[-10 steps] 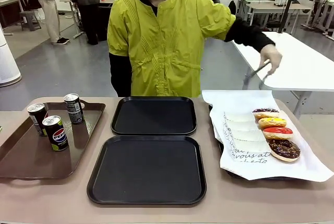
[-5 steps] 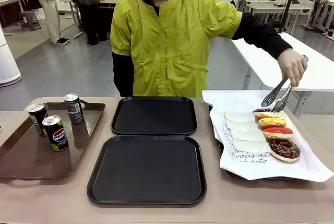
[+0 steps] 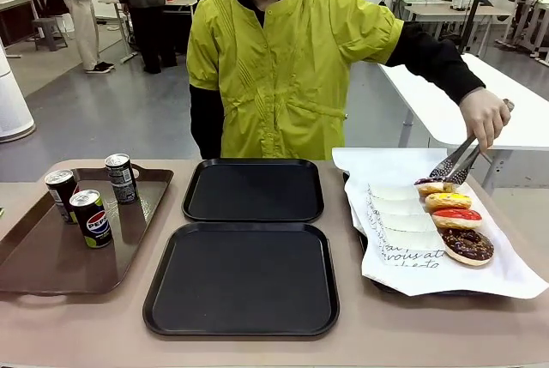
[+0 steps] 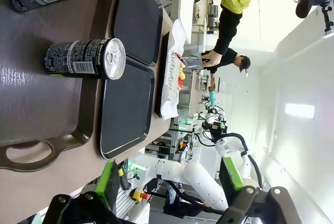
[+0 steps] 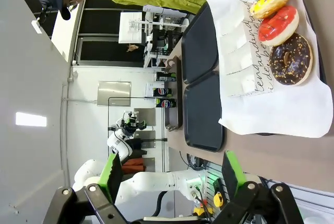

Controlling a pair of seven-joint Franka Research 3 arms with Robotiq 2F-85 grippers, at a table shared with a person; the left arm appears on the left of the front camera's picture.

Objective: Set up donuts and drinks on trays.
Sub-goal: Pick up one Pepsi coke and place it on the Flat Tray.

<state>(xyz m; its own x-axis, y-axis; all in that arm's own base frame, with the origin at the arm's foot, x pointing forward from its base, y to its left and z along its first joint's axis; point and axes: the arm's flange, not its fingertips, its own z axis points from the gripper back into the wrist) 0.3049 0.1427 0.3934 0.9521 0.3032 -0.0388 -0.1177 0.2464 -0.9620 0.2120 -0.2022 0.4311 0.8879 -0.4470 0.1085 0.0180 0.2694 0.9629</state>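
left gripper is hanging open, green pads spread wide with nothing between them, looking along the brown handled tray at the table's left end; right gripper is sitting open too, jaws wide and gripping nothing, facing the paper-covered tray from its end. Near black tray is lying mid-table at the robot's edge, far black tray just behind it, rims nearly touching. Three Pepsi cans are standing upright on the brown tray, apart from each other: front can, middle can by the left rim, back can near the far rim. All four donuts are sitting in a row on the white paper at the table's right end, running near to far: chocolate donut, red donut, yellow donut, dark-topped donut, each with a white sleeve just beside it on its left. Tongs are angling down with tips right at the dark-topped donut, can't tell if they're clamping it. Person's hand is holding the tongs from above; the person in a yellow-green jacket is standing behind the far tray, arm reaching out over the donuts
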